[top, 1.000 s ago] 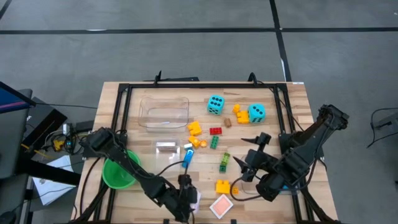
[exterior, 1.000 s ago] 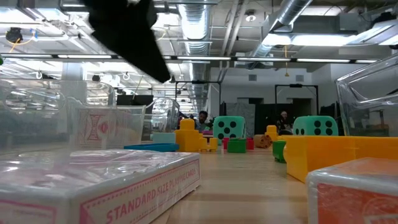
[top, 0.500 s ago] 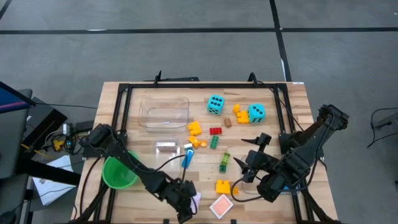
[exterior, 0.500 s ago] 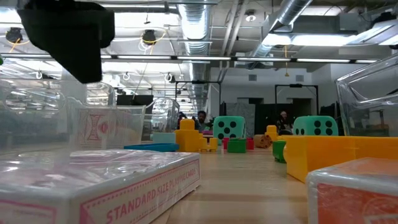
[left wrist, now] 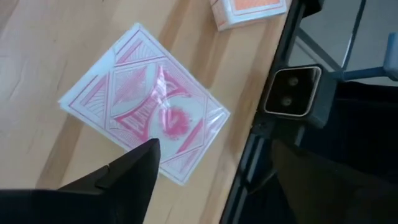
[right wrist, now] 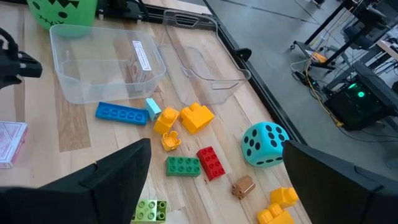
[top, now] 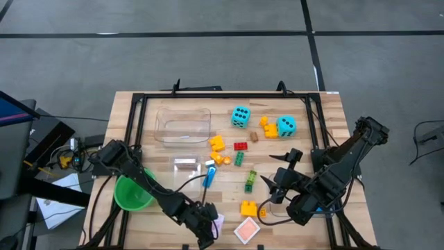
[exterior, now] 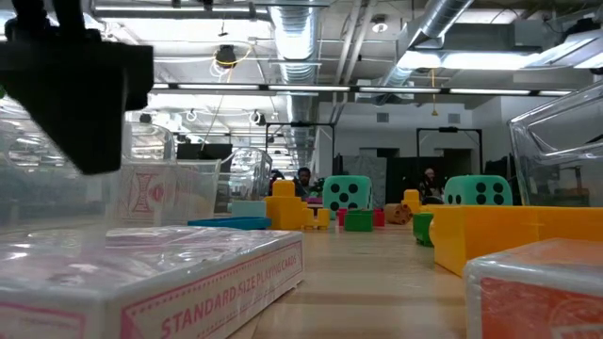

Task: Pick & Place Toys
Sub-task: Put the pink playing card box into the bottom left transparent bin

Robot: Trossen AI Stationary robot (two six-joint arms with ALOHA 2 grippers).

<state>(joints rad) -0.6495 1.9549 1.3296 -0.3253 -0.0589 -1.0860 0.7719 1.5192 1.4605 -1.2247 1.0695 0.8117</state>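
Shifted since the earlier high view: left gripper [top: 207, 226], then hard against the near edge, now slightly lower and a little nearer that edge over the wooden worktop [top: 298, 111]. Lying directly beneath it, at the near edge beside the black frame rail [left wrist: 273, 68]: flat cellophane-wrapped pack of red-and-white playing cards [left wrist: 144, 127], turned diamond-wise, long axis running diagonally to the rail. One dark finger [left wrist: 127, 177] overlapping the pack's near corner; gripper still mostly open, though whether closing yet cannot be told, and contact not confirmed. Left arm plainly the nearer of the two. Right gripper [top: 277, 182] hovering wide apart above the scattered plastic bricks, well clear of the pack. Second, orange-backed boxed deck [top: 247, 230] just beside the first, toward the right arm. Appearance of the pack: glossy wrap, pale pink ornamental back, thin and low, likely slippery and hard to catch except by its edges. Judged step: approach and closing upon the pack, not yet lifted.
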